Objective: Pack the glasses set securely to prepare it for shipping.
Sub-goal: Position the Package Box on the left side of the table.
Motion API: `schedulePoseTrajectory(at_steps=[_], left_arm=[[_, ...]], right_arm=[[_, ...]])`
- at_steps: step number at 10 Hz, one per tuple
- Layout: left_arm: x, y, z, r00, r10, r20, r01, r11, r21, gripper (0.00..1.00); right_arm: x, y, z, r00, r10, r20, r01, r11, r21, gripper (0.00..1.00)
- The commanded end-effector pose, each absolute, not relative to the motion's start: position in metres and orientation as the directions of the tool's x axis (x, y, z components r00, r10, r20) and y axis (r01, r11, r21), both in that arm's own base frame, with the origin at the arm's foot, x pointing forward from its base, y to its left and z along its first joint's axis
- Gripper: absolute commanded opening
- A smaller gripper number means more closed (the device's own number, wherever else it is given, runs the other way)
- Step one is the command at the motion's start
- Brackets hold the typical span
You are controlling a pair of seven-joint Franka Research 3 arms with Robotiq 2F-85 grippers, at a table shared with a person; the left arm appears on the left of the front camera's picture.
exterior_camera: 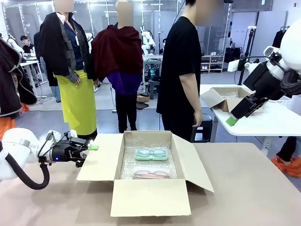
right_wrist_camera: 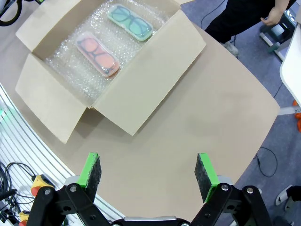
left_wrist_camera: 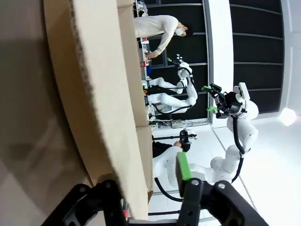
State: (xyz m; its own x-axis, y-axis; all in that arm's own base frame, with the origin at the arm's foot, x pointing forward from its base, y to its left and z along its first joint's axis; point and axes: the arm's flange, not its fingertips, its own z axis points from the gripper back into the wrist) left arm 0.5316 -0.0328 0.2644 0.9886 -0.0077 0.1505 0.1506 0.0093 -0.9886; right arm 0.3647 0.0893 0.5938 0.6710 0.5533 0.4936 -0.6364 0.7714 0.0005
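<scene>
Both cases of the glasses set lie inside the open cardboard box (exterior_camera: pixel 150 202) on bubble wrap (exterior_camera: pixel 128 165). The mint green case (exterior_camera: pixel 151 154) is farther from me and the pinkish-red case (exterior_camera: pixel 151 173) nearer. My left gripper (exterior_camera: pixel 91 148) is at the outer edge of the box's left flap (exterior_camera: pixel 96 165). In the left wrist view the flap (left_wrist_camera: pixel 94 94) passes between the jaws of my left gripper (left_wrist_camera: pixel 146 172), with a gap beside the green pad (left_wrist_camera: pixel 182 165). My right gripper (right_wrist_camera: pixel 150 172) hangs open high above the table, looking down on the box (right_wrist_camera: pixel 150 70) and on the mint case (right_wrist_camera: pixel 130 22) and pinkish-red case (right_wrist_camera: pixel 98 55).
A person in black (exterior_camera: pixel 181 70) stands at the table's far side, turned to the right. A second white table (exterior_camera: pixel 263 122) with another open box (exterior_camera: pixel 225 96) is at the back right. Bare tabletop (exterior_camera: pixel 254 188) lies right of the box.
</scene>
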Motion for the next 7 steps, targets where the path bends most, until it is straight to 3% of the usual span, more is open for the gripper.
schedulePoseTrajectory(at_steps=[1, 2, 3, 7], left_arm=[[0.5293, -0.0260, 0.2708, 0.981, 0.000, 0.195, 0.195, -0.037, -0.980, 0.00], [0.5294, -0.0256, 0.2714, 0.980, 0.001, 0.198, 0.198, -0.039, -0.979, 0.06], [0.5292, -0.0258, 0.2719, 0.980, 0.001, 0.198, 0.198, -0.041, -0.979, 0.00], [0.5320, -0.0287, 0.2693, 0.975, 0.023, 0.222, 0.221, 0.032, -0.975, 0.00]], right_arm=[[0.3649, 0.0932, 0.5969, 0.688, 0.537, 0.488, -0.611, 0.792, -0.009, 1.00], [0.3649, 0.0932, 0.5969, 0.688, 0.537, 0.488, -0.611, 0.792, -0.009, 1.00], [0.3649, 0.0932, 0.5969, 0.688, 0.537, 0.488, -0.611, 0.792, -0.009, 1.00], [0.3649, 0.0932, 0.5969, 0.688, 0.537, 0.488, -0.611, 0.792, -0.009, 1.00]])
